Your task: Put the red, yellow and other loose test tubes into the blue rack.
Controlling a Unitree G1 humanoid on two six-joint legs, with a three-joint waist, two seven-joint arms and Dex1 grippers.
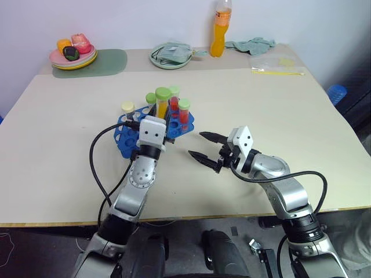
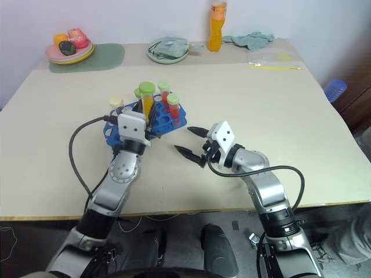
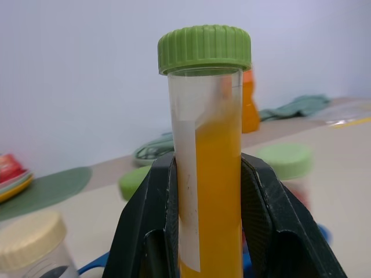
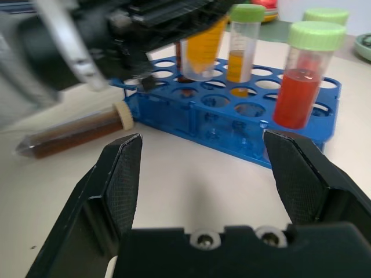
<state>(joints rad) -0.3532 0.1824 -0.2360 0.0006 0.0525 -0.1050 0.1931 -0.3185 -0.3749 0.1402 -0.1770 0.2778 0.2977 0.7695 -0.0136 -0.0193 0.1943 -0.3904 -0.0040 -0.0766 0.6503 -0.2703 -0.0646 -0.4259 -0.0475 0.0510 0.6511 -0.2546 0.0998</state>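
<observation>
The left hand is clamped on a clear yellow-orange test tube with a green cap, held above the bright blue plastic rack. Next, it likely needs lowering into a free hole. The right hand waits wide open, holding nothing.

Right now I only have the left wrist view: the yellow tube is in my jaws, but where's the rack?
Observer: The blue rack is directly below. The left gripper holds the yellow tube upright over its holes.
Operator: Anything standing in it?
Observer: At least two red tubes stand on the rack's right side.
Operator: Any tube left loose?
Observer: A brown tube with a cream cap lies flat on the table beside the rack.
</observation>
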